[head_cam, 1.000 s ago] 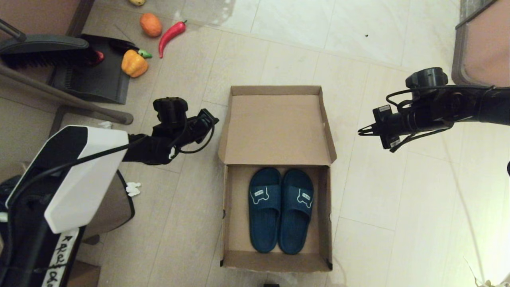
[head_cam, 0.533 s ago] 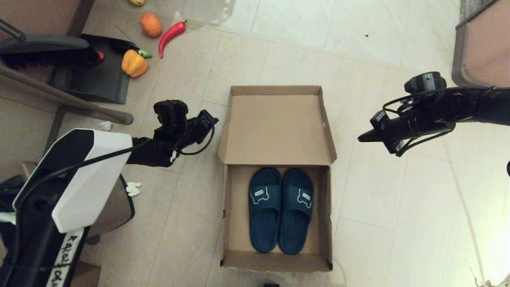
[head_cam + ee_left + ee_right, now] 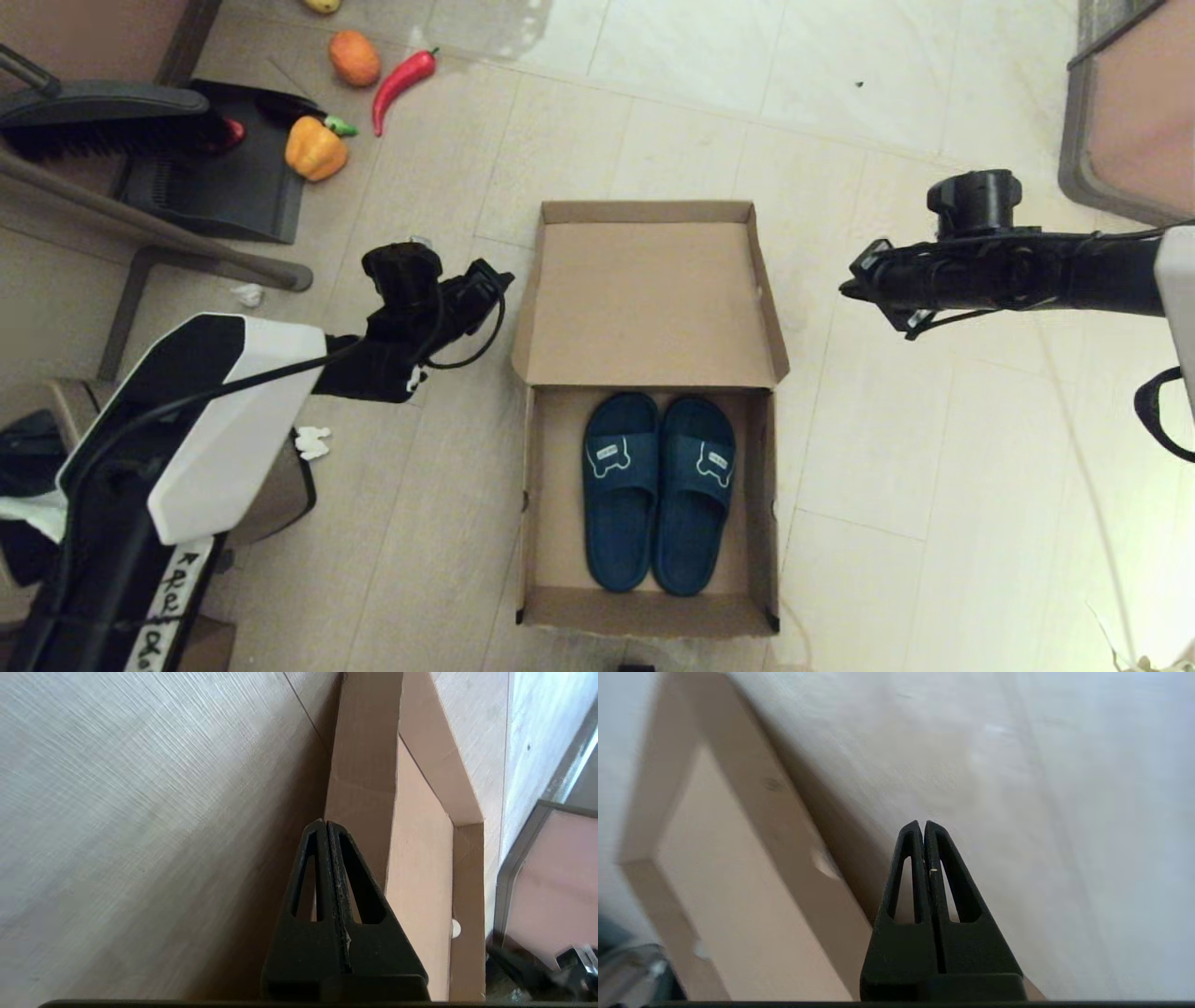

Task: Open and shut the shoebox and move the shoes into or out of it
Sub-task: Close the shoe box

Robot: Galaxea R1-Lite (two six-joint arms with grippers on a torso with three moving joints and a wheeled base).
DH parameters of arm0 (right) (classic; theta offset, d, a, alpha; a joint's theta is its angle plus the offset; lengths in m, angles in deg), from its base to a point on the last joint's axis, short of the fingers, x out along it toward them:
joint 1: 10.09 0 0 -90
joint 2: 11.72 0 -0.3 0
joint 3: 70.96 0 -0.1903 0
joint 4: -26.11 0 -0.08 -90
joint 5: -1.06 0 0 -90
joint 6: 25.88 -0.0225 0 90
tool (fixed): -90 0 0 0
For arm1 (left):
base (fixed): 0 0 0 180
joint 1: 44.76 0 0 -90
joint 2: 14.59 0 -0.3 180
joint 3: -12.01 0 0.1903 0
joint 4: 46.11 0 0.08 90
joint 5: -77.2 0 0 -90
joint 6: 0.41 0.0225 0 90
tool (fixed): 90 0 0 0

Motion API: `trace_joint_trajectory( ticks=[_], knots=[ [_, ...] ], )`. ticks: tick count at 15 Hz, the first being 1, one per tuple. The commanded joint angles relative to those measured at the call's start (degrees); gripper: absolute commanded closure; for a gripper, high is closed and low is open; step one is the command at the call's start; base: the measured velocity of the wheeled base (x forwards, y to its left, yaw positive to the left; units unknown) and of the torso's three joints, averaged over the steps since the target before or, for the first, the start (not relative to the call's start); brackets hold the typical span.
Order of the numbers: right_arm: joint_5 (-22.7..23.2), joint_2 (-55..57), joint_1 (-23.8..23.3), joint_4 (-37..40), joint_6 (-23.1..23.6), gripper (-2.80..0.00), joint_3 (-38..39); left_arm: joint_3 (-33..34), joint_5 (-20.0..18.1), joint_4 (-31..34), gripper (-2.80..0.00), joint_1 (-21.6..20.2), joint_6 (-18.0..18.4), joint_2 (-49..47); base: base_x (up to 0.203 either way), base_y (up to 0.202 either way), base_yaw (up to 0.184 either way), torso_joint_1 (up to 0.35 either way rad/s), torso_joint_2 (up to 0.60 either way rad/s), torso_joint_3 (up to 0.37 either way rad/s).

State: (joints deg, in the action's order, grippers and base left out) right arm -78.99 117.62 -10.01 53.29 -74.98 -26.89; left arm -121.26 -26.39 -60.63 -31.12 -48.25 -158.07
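Observation:
The brown cardboard shoebox point(image 3: 557, 560) lies open on the floor, its hinged lid point(image 3: 644, 299) folded flat to the far side. Inside sit the two dark teal shoes point(image 3: 658, 490) side by side, logo straps up. My left gripper point(image 3: 504, 278) hangs shut and empty just left of the lid's left flap point(image 3: 364, 765). On the other side my right gripper point(image 3: 845, 288) is shut and empty, a short way right of the lid's right flap point(image 3: 784, 812). In the wrist views both pairs of fingertips meet, left gripper point(image 3: 325, 822) and right gripper point(image 3: 923, 823).
A black dustpan point(image 3: 219, 177) and brush point(image 3: 103, 117) lie at the far left with an orange pepper point(image 3: 315, 147), a red chilli point(image 3: 400, 84) and an orange fruit point(image 3: 353, 58). A brown bin point(image 3: 266, 485) stands near my left arm. Furniture point(image 3: 1134, 103) stands far right.
My right gripper has rolled and lowered slightly, its tip now level with the lid's right flap. The left arm has shifted a little nearer; its gripper stays by the left flap.

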Motion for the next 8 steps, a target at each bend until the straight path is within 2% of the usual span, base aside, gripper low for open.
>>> trace_joint_trajectory(
  ticks=[1, 3, 5, 8],
  knots=[
    [-0.1, 3.0, 0.5, -3.5, -0.6, 0.00, 0.0, -0.1, -0.1, -0.9, 0.00, 0.6, -0.2, -1.3, 0.000, 0.000, 0.000, 0.000, 0.00, 0.000],
    [0.0, 5.2, 1.1, -9.5, -1.2, 0.00, 0.0, -0.1, 0.2, -3.6, 0.00, 1.0, -0.2, -2.4, 0.000, 0.000, 0.000, 0.000, 0.00, 0.000],
    [0.4, 6.5, 3.1, -14.3, -4.7, 0.00, 0.0, -0.1, 0.2, -4.0, 0.00, 0.9, -0.1, -2.4, 0.000, 0.000, 0.000, 0.000, 0.00, 0.000],
    [2.8, 9.1, 4.1, -16.3, -6.9, 0.00, -0.1, -0.1, 0.1, -4.0, 0.00, 1.1, 0.1, -2.6, 0.000, 0.000, 0.000, 0.000, 0.00, 0.000]
  ],
)
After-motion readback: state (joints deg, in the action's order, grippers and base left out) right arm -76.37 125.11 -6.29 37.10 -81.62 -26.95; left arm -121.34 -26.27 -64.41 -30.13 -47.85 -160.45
